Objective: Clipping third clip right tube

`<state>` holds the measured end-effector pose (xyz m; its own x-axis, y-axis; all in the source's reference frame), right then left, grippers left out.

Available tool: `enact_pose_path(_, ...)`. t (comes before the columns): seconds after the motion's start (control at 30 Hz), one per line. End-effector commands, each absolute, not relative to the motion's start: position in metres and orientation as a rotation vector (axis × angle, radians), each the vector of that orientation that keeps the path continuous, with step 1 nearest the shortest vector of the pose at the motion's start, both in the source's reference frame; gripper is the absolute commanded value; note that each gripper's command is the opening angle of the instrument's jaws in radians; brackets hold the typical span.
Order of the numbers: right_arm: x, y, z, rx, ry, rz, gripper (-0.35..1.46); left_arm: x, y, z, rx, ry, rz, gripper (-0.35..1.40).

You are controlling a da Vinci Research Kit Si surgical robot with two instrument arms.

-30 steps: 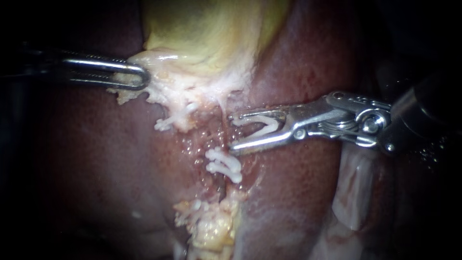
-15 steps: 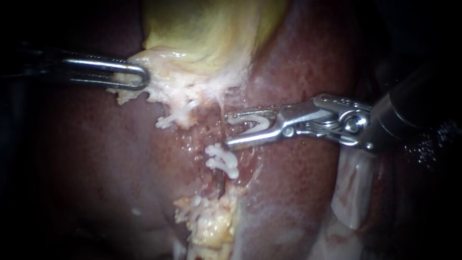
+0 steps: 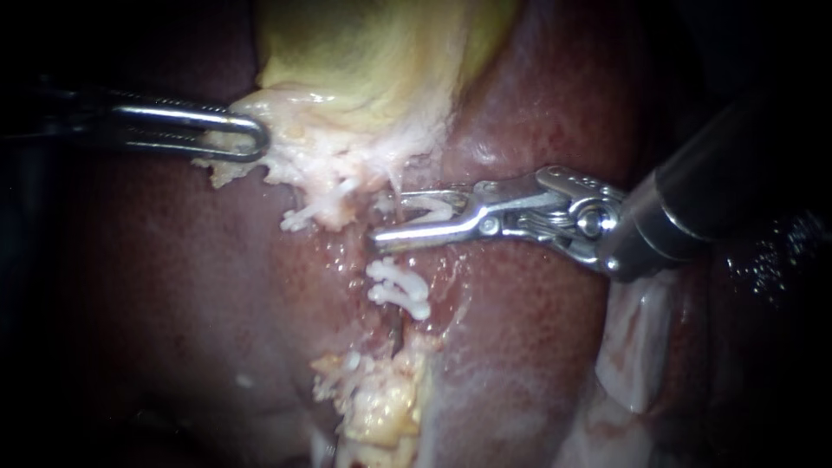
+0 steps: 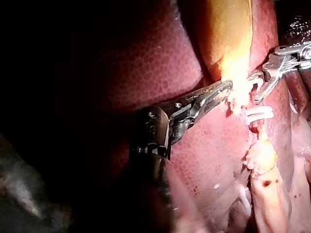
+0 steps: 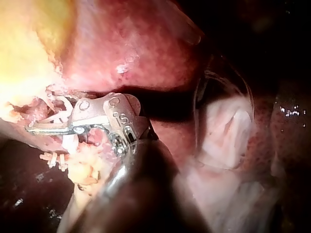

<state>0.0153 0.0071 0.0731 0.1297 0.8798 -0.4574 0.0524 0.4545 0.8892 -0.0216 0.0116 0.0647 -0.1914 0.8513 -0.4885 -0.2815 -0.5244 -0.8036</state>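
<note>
Clips lie nearest — two seated clips (image 3: 399,290) cross the right tube (image 3: 397,185), just below the right instrument (image 3: 390,219). Its jaws stand narrowly apart, holding a loaded clip (image 3: 431,206) and straddling the tube. Best, I judge, to advance until the tube sits deep in that clip with both tips past it, clear of the seated pair, then squeeze squarely. Beyond, the left instrument (image 3: 256,139) grips the gallbladder (image 3: 373,52) edge — its traction should be steady.

Cannot make out the tube itself behind the right instrument (image 3: 390,221) and its clip (image 3: 431,208). Cuts off the gallbladder (image 3: 373,52) at the endoscope view's top edge. Loses the left instrument's (image 3: 257,139) shaft in darkness leftward.
</note>
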Motion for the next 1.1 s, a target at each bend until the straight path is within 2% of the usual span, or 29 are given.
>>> enact_pose_path(0.03, 0.0153, 0.0071, 0.0727, 0.939, 1.315, 0.746, 0.50, -0.0215, 0.0116, 0.0647, -1.263, -0.725, 1.818, -0.35)
enact_pose_path(0.63, 0.0154, 0.0063, 0.0656, 1.072, 1.339, 0.685, 0.45, -0.0214, 0.0117, 0.0649, -1.263, -0.723, 1.818, -0.35)
enact_pose_path(0.83, 0.0155, 0.0061, 0.0645, 1.128, 1.329, 0.646, 0.42, -0.0214, 0.0117, 0.0649, -1.263, -0.723, 1.818, -0.35)
enact_pose_path(1.1, 0.0155, 0.0064, 0.0639, 1.128, 1.330, 0.651, 0.28, -0.0214, 0.0118, 0.0649, -1.263, -0.723, 1.818, -0.35)
